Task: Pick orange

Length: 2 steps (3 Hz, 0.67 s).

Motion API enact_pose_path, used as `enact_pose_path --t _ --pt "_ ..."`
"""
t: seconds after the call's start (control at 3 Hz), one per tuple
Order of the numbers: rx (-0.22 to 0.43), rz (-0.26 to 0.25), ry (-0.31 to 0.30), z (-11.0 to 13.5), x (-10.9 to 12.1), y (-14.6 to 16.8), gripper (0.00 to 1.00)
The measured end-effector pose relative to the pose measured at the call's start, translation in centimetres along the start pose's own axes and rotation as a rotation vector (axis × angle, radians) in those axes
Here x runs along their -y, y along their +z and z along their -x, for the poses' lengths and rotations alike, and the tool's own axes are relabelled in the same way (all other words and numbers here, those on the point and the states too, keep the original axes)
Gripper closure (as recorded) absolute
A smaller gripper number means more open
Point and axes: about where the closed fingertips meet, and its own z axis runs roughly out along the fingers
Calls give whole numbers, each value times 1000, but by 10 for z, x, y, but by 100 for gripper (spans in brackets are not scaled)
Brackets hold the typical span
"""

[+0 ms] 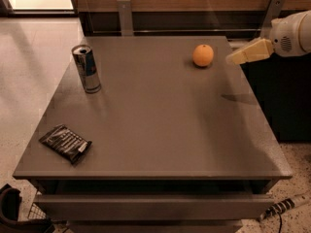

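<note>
Grey table (pixel 160 130) on speckled floor (pixel 29 81) holds orange (pixel 203 55); tool (pixel 232 58), state unclear, hovers near it.

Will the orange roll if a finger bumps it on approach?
Likely: the orange is round and sits free on the table, so a nudge could roll it. Its matte skin probably isn't slippery. The gripper hangs to its right, not touching.

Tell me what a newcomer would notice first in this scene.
The bright orange stands out near the far right of the grey table. The robot's pale tool hovers just to its right, apart from it, by the table's edge. Next come the upright drink can at the far left and the dark packet lying near the front left corner.
</note>
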Motion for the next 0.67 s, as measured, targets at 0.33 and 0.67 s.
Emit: enact_pose_path --t 0.33,0.67 --pt "32 64 62 -9 10 40 0" --pt "73 115 109 -13 15 72 0"
